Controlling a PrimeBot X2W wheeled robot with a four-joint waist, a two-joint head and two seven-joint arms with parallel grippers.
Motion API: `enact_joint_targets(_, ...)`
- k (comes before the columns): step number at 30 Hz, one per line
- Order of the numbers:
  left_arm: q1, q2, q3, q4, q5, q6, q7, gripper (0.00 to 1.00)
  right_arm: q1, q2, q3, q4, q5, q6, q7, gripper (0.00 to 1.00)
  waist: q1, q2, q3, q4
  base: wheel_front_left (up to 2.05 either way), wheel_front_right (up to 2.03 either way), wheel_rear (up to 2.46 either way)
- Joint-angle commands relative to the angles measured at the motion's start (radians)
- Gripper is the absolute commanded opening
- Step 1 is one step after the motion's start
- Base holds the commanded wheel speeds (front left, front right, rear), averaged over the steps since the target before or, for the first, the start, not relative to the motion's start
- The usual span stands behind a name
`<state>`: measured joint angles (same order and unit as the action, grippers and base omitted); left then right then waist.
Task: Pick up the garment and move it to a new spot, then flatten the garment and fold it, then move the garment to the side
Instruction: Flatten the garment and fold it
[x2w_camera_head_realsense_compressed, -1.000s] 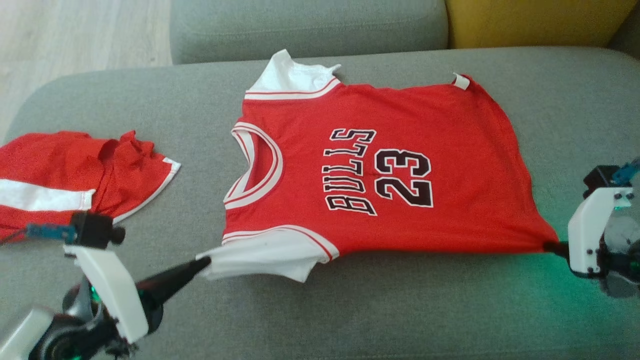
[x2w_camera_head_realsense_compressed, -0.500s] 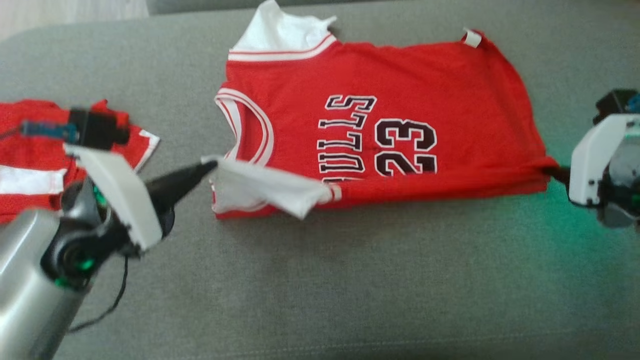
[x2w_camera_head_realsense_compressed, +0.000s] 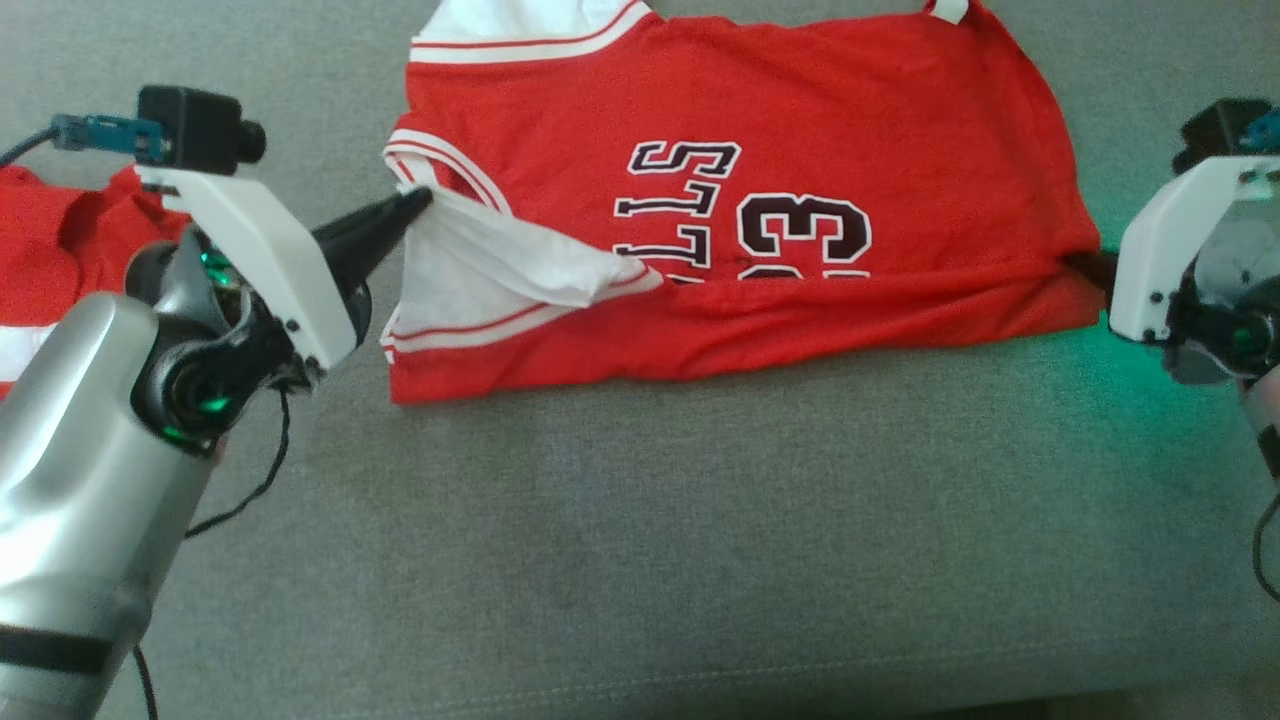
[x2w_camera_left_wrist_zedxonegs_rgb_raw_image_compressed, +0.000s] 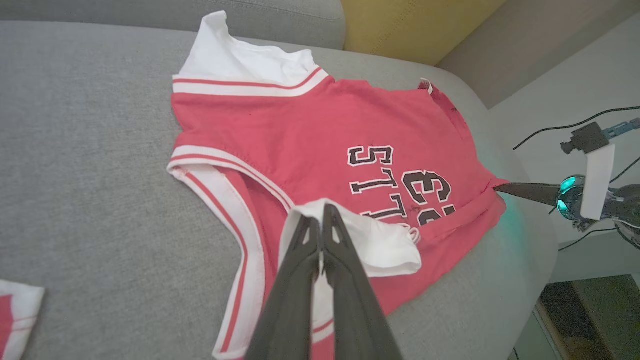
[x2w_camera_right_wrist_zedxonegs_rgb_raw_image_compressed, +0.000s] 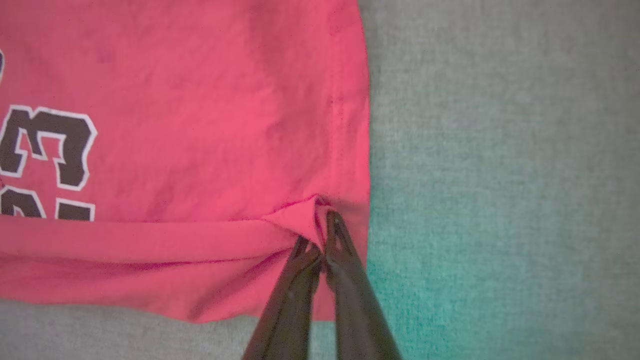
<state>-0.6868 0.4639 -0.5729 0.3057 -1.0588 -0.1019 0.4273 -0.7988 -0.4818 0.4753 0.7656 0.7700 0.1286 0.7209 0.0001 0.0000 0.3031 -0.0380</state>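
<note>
Item: red jersey (x2w_camera_head_realsense_compressed: 800, 100), white trim, black lettering.
Location: flat on the grey sofa seat (x2w_camera_head_realsense_compressed: 640, 560), toward the seat's back. Its near edge is doubled over onto the chest print.
Left gripper (x2w_camera_head_realsense_compressed: 418, 198): fingers pressed together on the white sleeve (x2w_camera_head_realsense_compressed: 500, 265), which is drawn across the neckline.
Right gripper (x2w_camera_head_realsense_compressed: 1088, 266): pinching the jersey's hem corner (fabric bunched between the tips), low over the seat's right part.
Second red garment (x2w_camera_head_realsense_compressed: 60, 230): at the seat's left end.
</note>
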Motion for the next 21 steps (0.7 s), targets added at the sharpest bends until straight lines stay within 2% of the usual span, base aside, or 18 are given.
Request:
enact_joint_targets(1, -0.065, 0.035, 0.044, -0.016, 0.012, -0.003, -0.017, 0.0, -0.03, -0.01, -0.008, -0.018, -0.006, 0.002, -0.023, 1.0, -0.0001, 0.0, 0.005, -0.004, 0.0, 0.0, 0.0)
enact_joint_targets(2, -0.075, 0.031, 0.045, -0.001, 0.025, 0.0, -0.034, 0.2, -0.034, -0.005, -0.014, -0.013, -0.005, 0.002, -0.046, 1.0, -0.0001, 0.0, 0.008, -0.005, 0.0, 0.0, 0.0)
enact_joint_targets(3, -0.083, 0.027, 0.048, 0.017, 0.042, 0.008, -0.057, 0.99, -0.039, 0.001, -0.024, -0.004, -0.003, 0.002, -0.07, 1.0, -0.0001, 0.0, 0.01, -0.007, 0.0, 0.0, 0.0)
enact_joint_targets(7, -0.106, 0.002, 0.065, 0.082, 0.099, 0.042, -0.173, 1.0, -0.049, 0.011, -0.042, 0.012, -0.023, 0.002, -0.203, 1.0, -0.0001, 0.0, 0.011, -0.011, 0.0, 0.0, 0.0)
enact_joint_targets(12, -0.103, -0.055, 0.111, 0.129, 0.131, 0.07, -0.371, 1.0, -0.029, 0.015, -0.081, 0.009, -0.041, 0.002, -0.455, 1.0, -0.0001, 0.0, -0.011, -0.007, 0.0, 0.0, 0.0)
enact_joint_targets(18, -0.027, -0.121, 0.176, 0.133, 0.142, 0.099, -0.617, 1.0, 0.048, 0.038, -0.127, -0.016, -0.088, 0.002, -0.751, 1.0, -0.0001, 0.0, -0.067, -0.007, 0.0, 0.0, 0.0)
enact_joint_targets(21, 0.036, -0.147, 0.204, 0.109, 0.154, 0.108, -0.671, 1.0, 0.104, 0.069, -0.14, -0.038, -0.121, 0.002, -0.849, 1.0, -0.0001, 0.0, -0.095, -0.011, 0.0, 0.0, 0.0)
